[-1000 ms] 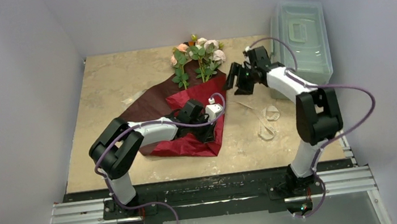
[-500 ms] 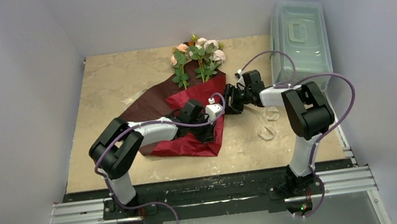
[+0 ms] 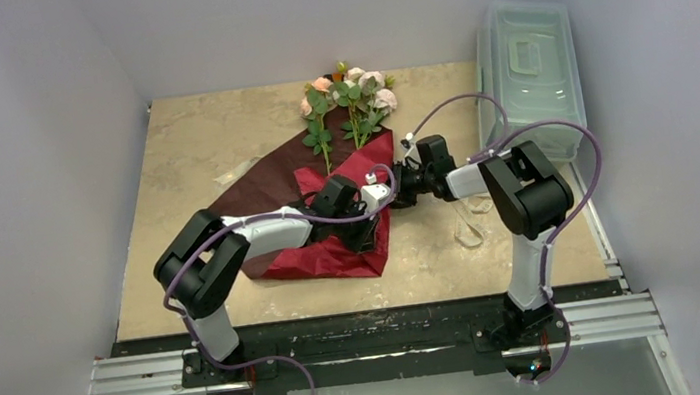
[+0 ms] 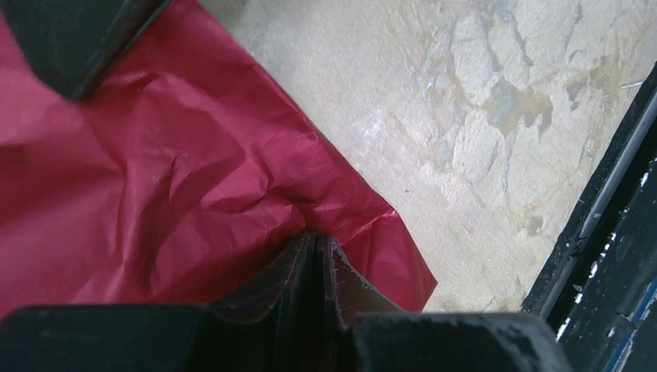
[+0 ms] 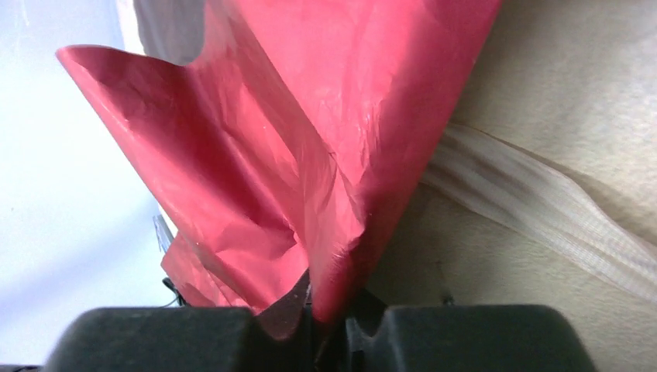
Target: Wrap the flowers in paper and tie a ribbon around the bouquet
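The paper [image 3: 259, 186] lies across the table's middle, maroon face up, with its near right part folded over so the red face [image 3: 338, 251] shows. The flowers [image 3: 349, 97] rest on its far end, blooms pointing away. My left gripper [image 3: 363, 224] is shut on the red fold [image 4: 194, 186], and the paper creases where the jaws [image 4: 316, 242] meet. My right gripper [image 3: 394, 195] is shut on the flap's right edge [image 5: 310, 139], which rises from its closed jaws [image 5: 329, 301]. The sheer cream ribbon [image 3: 470, 217] lies loose on the table to the right, and a stretch of ribbon [image 5: 542, 209] passes just beside the right gripper.
A clear plastic lidded box [image 3: 526, 65] stands at the far right of the beige table [image 3: 189, 147]. The two grippers sit close together over the paper's right side. The table's dark front rail [image 4: 612, 232] shows beside the left gripper.
My right gripper has swung left and down from beside the flowers to the paper's right edge and closed on it. The left gripper has stayed shut on the red fold.
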{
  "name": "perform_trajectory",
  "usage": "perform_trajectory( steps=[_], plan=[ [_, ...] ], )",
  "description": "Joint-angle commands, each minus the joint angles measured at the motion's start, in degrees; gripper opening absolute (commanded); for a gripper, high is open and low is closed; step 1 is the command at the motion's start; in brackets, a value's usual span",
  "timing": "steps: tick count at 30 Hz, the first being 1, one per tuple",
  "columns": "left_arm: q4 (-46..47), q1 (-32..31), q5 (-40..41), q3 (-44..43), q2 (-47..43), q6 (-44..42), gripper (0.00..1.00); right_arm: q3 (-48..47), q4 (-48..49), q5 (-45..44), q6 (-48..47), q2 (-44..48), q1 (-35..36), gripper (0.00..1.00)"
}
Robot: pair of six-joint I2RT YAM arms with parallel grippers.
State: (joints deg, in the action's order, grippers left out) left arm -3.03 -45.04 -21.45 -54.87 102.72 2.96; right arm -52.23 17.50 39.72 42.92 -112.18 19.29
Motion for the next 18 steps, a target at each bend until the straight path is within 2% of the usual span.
perform_trajectory(
  steps=[1,4,7,9,14,18],
  plan=[
    [-8.07,0.4,5.15,-1.84,-3.5,0.76,0.17,-0.45,-9.09,-5.18,-0.64,-0.33,0.74,0.1],
    [-11.58,-0.07,8.0,-4.43,-7.04,1.58,0.31,-1.11,-11.98,-8.0,-0.54,1.14,0.79,0.08],
    [-13.95,-0.85,9.42,-6.0,-9.8,2.12,0.35,-1.53,-13.91,-9.18,-0.61,2.42,0.95,0.08],
    [-15.09,-1.67,10.38,-7.05,-10.41,2.43,0.33,-1.87,-15.25,-10.17,-1.08,2.94,1.16,0.08],
    [-14.96,-3.95,11.54,-6.42,-9.58,3.3,0.17,-2.09,-16.34,-10.64,-1.68,3.37,1.21,0.08],
    [-15.37,-7.1,11.68,-6.52,-8.85,3.26,0.12,-2.71,-17.3,-11.46,-2.25,3.31,1.27,0.08]
  ],
)
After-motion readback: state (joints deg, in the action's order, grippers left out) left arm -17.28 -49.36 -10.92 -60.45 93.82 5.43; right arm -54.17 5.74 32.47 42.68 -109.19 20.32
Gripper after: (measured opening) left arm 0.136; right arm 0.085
